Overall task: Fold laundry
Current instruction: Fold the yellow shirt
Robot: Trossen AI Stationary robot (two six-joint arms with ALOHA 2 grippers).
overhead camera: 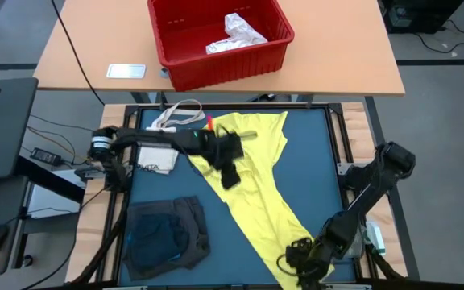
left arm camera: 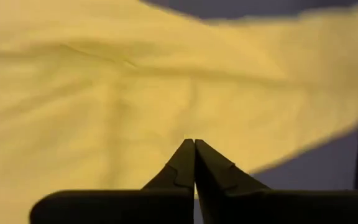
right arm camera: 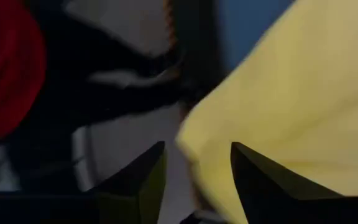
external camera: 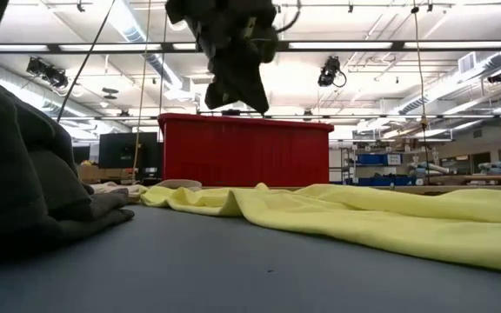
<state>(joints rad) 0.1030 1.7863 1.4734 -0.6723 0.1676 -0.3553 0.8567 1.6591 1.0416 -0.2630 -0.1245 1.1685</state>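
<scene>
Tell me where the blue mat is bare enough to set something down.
Bare mat lies right of the yellow garment, up to the frame. A smaller patch sits between it and the dark grey garment. The far left corner is crowded by the tote bag.

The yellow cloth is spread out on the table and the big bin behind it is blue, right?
Not quite. The bin is red, not blue; the high view shows it on the wooden table beyond the mat, holding something white. The rest is right: the yellow cloth lies spread across the blue mat.
</scene>
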